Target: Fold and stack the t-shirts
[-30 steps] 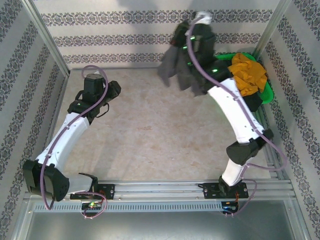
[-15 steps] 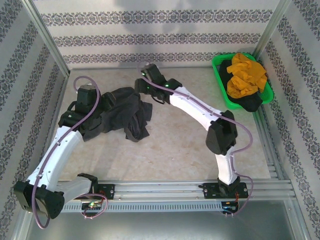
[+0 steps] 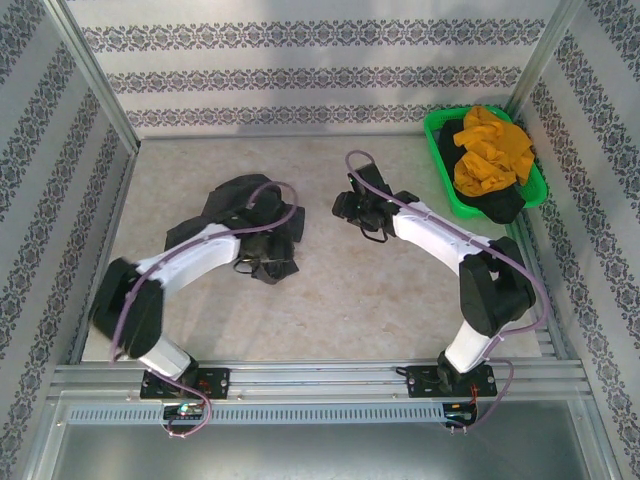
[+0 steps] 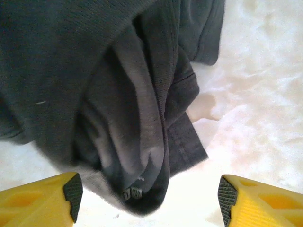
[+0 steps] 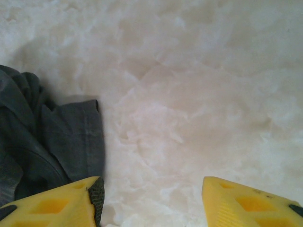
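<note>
- Basket (image 3: 436, 150): green, at the far right corner of the counter (image 3: 330, 290), well apart from both grippers. It holds a mustard shirt (image 3: 492, 148) heaped on top of a dark shirt (image 3: 500, 205); the dark one spills over the near rim.
- Grey shirt (image 3: 240, 205): crumpled in a heap on the counter, left of centre. In the left wrist view it lies directly ahead of the left gripper (image 4: 147, 196), with folds and a hem edge between the fingertips (image 4: 73, 189).
- Left gripper: jaws wide apart, holding nothing; poised just above the near edge of the grey shirt.
- Right gripper (image 5: 149, 198): jaws apart, empty, over bare counter. A hem of the grey shirt (image 5: 71, 137) lies just beside its left finger (image 5: 97, 191).
- Open room: bare counter ahead and right of the right gripper, and between the two arms toward the near rail. Patterned walls close the far side and both flanks.
- Hard to make out: the left arm covers part of the grey shirt in the top view; the shirt's collar and sleeves cannot be told apart. The dark shirt is mostly buried.
</note>
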`<act>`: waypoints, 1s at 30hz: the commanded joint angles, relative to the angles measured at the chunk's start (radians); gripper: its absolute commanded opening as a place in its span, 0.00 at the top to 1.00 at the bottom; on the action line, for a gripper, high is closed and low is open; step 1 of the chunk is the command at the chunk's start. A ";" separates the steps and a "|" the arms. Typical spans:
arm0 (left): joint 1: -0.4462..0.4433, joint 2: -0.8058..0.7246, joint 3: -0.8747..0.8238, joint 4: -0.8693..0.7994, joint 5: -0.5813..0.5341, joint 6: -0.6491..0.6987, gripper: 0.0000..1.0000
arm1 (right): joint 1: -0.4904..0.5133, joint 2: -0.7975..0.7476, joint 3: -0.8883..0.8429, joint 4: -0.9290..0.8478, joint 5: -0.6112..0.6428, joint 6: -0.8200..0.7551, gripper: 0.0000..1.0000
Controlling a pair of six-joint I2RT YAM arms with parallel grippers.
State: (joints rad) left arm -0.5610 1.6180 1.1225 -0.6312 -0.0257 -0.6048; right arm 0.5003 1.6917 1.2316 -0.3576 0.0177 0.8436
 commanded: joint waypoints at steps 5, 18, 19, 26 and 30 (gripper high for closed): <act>-0.033 0.185 0.056 -0.070 -0.235 0.015 0.44 | -0.035 -0.077 -0.020 0.029 -0.053 0.026 0.42; 0.103 -0.249 -0.124 0.024 -0.118 -0.034 1.00 | 0.051 0.116 0.077 0.075 -0.144 0.068 0.43; 0.122 -0.301 -0.140 0.047 -0.074 -0.036 1.00 | 0.061 0.152 0.096 0.089 -0.161 0.086 0.43; 0.247 -0.501 -0.190 0.047 0.029 -0.110 1.00 | 0.124 0.381 0.269 0.147 -0.235 0.274 0.41; 0.308 -0.555 -0.187 0.051 0.066 -0.130 1.00 | 0.160 0.479 0.358 0.101 -0.231 0.357 0.41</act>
State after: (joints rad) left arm -0.2829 1.0958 0.9314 -0.5941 -0.0109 -0.6956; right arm 0.6384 2.1239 1.5200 -0.2356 -0.1967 1.0985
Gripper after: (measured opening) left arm 0.055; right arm 0.596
